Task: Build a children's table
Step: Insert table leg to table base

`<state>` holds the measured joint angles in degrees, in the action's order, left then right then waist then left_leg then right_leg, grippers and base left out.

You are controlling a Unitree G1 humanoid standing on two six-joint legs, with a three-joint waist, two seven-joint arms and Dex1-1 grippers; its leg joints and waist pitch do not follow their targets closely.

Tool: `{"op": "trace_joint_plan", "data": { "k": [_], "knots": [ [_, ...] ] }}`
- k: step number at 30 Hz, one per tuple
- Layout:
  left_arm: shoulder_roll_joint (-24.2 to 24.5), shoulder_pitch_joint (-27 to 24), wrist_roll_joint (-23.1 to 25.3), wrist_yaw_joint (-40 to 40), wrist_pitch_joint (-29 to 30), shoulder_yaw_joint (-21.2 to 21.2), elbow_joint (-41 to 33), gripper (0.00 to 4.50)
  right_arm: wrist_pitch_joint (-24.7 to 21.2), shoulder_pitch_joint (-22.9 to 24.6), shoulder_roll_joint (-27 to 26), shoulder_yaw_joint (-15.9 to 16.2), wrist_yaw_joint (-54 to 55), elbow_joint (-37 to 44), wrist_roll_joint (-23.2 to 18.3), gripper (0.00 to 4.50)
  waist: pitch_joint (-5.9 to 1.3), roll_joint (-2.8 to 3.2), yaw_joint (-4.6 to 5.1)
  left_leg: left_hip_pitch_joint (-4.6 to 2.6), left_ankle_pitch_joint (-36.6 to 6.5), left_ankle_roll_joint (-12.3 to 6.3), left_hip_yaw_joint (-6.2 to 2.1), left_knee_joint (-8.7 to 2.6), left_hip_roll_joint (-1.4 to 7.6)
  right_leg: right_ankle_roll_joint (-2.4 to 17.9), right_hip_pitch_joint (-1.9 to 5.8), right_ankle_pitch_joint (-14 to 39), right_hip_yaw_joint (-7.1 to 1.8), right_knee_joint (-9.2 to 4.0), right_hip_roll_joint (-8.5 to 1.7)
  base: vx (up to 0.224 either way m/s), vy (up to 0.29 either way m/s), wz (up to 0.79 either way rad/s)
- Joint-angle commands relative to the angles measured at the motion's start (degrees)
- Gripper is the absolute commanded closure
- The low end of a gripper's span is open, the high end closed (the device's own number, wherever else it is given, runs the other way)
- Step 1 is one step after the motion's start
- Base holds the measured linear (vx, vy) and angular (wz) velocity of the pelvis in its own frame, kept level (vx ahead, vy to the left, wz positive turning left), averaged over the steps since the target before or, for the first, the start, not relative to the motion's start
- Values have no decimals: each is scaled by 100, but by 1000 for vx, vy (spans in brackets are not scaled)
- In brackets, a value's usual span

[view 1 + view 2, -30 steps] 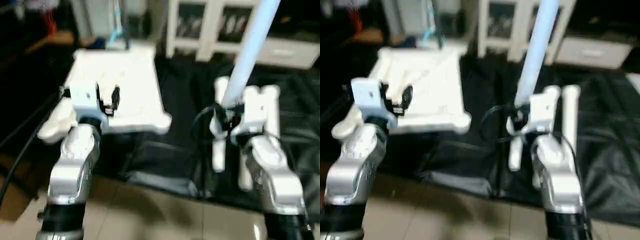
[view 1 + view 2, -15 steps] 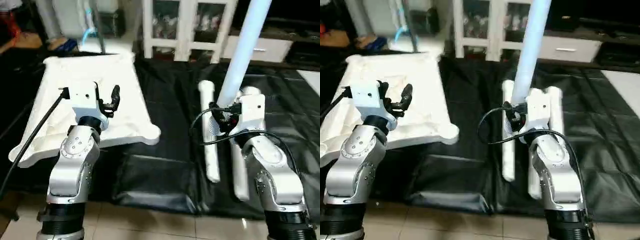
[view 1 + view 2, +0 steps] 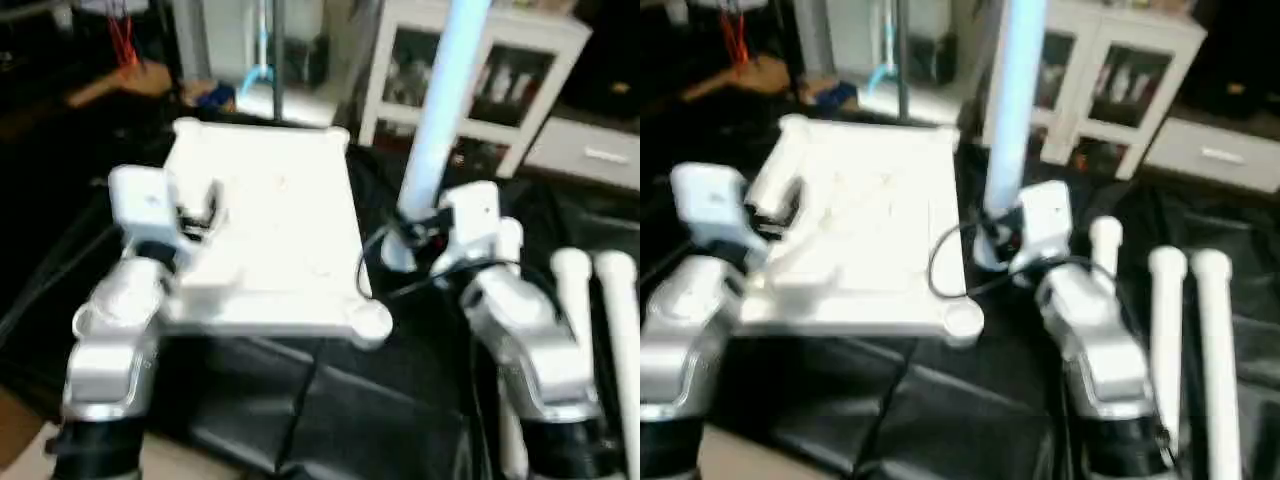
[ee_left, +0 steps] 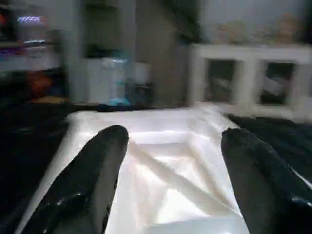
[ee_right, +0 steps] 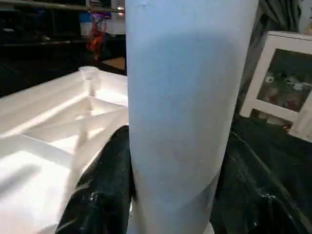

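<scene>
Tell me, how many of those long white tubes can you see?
4. One leg stands upright, gripped in the right tool; three more lie side by side on the black sheet, right of that arm. No others visible.

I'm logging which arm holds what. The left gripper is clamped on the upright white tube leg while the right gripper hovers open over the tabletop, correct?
The arms are swapped. The right gripper is clamped on the upright tube leg, as the right wrist view shows. The left gripper hovers open over the tabletop, as the left wrist view shows.
</scene>
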<state>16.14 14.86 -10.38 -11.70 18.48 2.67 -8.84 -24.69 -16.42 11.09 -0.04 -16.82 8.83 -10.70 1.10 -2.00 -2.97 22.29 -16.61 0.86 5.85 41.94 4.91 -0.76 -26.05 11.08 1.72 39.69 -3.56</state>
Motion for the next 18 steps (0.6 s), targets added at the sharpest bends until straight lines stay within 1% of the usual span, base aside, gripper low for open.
{"op": "trace_joint_plan", "data": {
  "k": [1, 2, 3, 4, 5, 6, 7, 8, 9, 10, 11, 12, 13, 14, 15, 16, 17, 18],
  "knots": [
    [224, -158, -7, -551, 26, -284, -25, 107, -13, 68, 94, -176, -185, 95, -126, 265, -243, -158, -75, -103, 2488, -790, 105, -345, 209, 352, 268, -2058, -533, -548, -547, 32, 16, 19],
    [252, -166, -2, -594, 14, -299, -8, 107, -19, 73, 98, -181, -204, 98, -144, 265, -263, -153, -93, -46, 1407, -654, 17, -445, 332, 560, 441, -1551, -627, -657, -746, 32, 16, 19],
    [416, -212, 27, -845, -55, -387, 87, 107, -52, 104, 119, -212, -312, 116, -251, 265, -280, -44, -102, -79, 542, -348, -26, -645, 455, 874, 548, -357, -503, -694, -691, 0, 0, 0],
    [514, -209, -66, -1177, -112, -418, 238, 78, -40, 144, 157, -260, -465, 108, -385, 265, -272, 76, -17, -126, 254, -228, -5, -807, 549, 1166, 499, 178, -372, -662, -479, 0, 0, 0],
    [609, -179, -273, -1776, -190, -537, 430, 78, 69, 202, 251, -328, -702, 46, -517, 265, -211, 140, 62, -182, -194, -182, 17, -912, 611, 1236, 404, 611, -283, -729, -329, 0, 0, 0],
    [624, -175, -290, -1862, -204, -570, 454, 70, 100, 208, 266, -337, -740, 35, -532, 265, -174, 164, 103, -216, -593, -138, 24, -962, 641, 1229, 373, 921, -264, -763, -307, 0, 0, 0],
    [650, -174, -293, -1943, -228, -626, 477, 70, 135, 217, 287, -344, -781, 27, -550, 265, -130, 150, 163, -277, -1342, 29, 37, -1013, 671, 1174, 366, 1552, -236, -840, -326, 0, 0, 0],
    [650, -174, -293, -1943, -228, -626, 477, 53, 135, 217, 287, -344, -781, 27, -550, 265, -118, 143, 187, -325, -1661, 146, 71, -1015, 691, 1135, 339, 1883, -238, -888, -360, 0, 0, 0],
    [667, -172, -365, -2138, -188, -726, 509, 53, 256, 212, 307, -372, -806, -10, -540, 265, -104, 181, 203, -333, -1726, 201, 84, -1019, 699, 1132, 333, 1970, -245, -900, -375, 0, 0, 0],
    [668, -172, -380, -2173, -177, -740, 514, 40, 290, 209, 309, -375, -812, -24, -532, 265, -79, 163, 232, -315, -1867, 263, 105, -1032, 698, 1033, 353, 2318, -244, -951, -400, 0, 0, 0],
    [676, -170, -492, -2438, -98, -844, 554, 31, 544, 182, 318, -397, -855, -131, -473, 265, -81, 192, 256, -290, -1898, 319, 93, -1047, 702, 948, 378, 2517, -244, -969, -436, 0, 0, 0],
    [676, -170, -492, -2438, -98, -844, 554, 26, 544, 182, 318, -397, -855, -131, -473, 265, -87, 185, 272, -275, -1880, 327, 84, -1049, 705, 907, 394, 2548, -239, -967, -440, 0, 0, 0],
    [718, -156, -560, -2830, -105, -1032, 636, 17, 834, 135, 342, -424, -1080, -308, -522, 265, -105, 208, 299, -288, -1832, 314, 92, -1052, 709, 891, 397, 2493, -230, -983, -452, 0, 0, 0],
    [767, -117, -634, -3245, -32, -1226, 732, 17, 763, 67, 354, -536, -1448, -468, -836, 265, -104, 217, 341, -251, -1698, 278, 93, -1064, 716, 928, 433, 2330, -234, -974, -449, 0, 0, 0],
    [824, -57, -620, -3544, -84, -1394, 872, 8, 583, 16, 392, -624, -1800, -594, -1178, 265, -106, 225, 360, -247, -1670, 237, 97, -1061, 706, 952, 442, 2298, -239, -974, -447, 0, 0, 0],
    [853, -6, -557, -3648, -132, -1481, 981, 8, 466, 1, 434, -640, -1994, -657, -1326, 265, -101, 223, 385, -231, -1667, 173, 80, -1064, 720, 1012, 454, 2267, -242, -966, -457, 0, 0, 0],
    [873, 27, -514, -3716, -164, -1539, 1053, 8, 389, -9, 462, -651, -2123, -698, -1424, 265, -110, 211, 413, -220, -1630, 136, 84, -1062, 716, 1047, 476, 2189, -235, -959, -445, 0, 0, 0],
    [873, 27, -514, -3716, -164, -1539, 1053, 8, 389, -9, 462, -651, -2123, -698, -1424, 265, -122, 215, 413, -215, -1523, 120, 83, -1052, 723, 1090, 489, 2059, -241, -944, -458, 0, 0, 0]
  ]
}}
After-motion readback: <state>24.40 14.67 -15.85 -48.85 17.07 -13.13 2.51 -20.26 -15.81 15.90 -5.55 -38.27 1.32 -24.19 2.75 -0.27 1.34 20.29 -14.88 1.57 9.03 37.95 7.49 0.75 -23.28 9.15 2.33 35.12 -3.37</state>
